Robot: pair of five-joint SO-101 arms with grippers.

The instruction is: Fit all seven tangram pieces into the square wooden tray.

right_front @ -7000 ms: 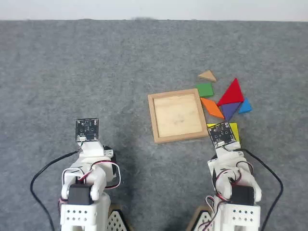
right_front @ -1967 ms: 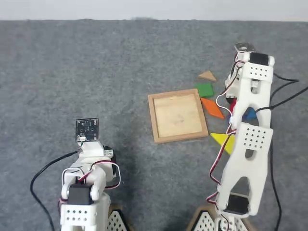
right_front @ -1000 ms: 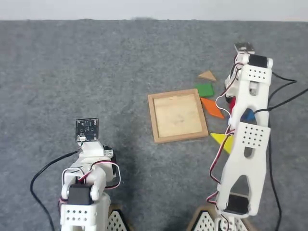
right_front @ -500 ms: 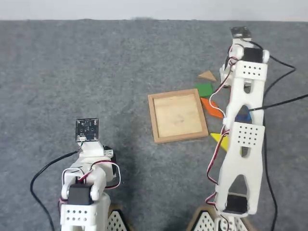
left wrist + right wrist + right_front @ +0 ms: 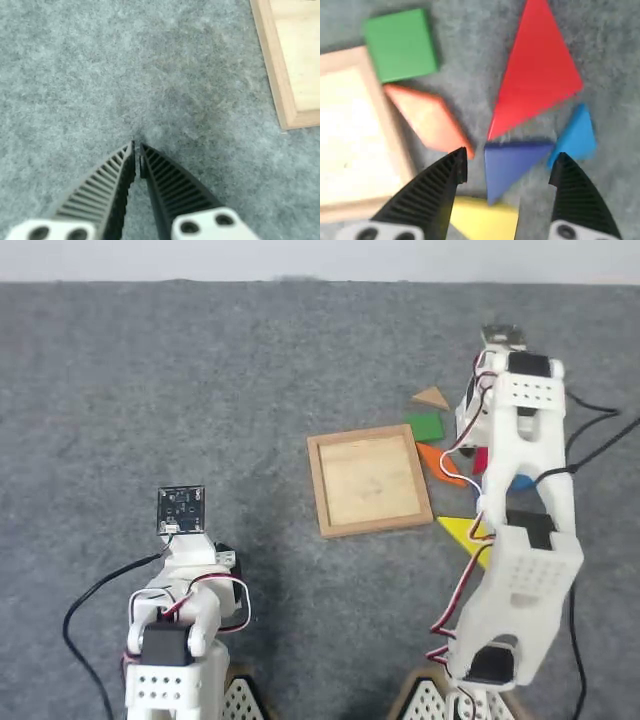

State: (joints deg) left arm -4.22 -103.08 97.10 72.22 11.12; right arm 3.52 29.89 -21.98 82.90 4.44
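The square wooden tray lies empty mid-table, its rim beside the orange parallelogram. My right gripper hangs open above the purple triangle, one finger on each side of it. Around it lie the red triangle, blue triangle, green square and yellow triangle. A tan triangle sits farthest back. The right arm covers much of the cluster from above. My left gripper is shut over bare carpet, left of the tray corner.
Grey carpet covers the table. The left arm stays folded near its base at the front left. Cables trail off the right arm near the table's right side.
The right arm, folded at its base seven seconds ago, now stretches over the pieces. In the last half second its wrist drew back slightly toward the front. The left arm kept still.
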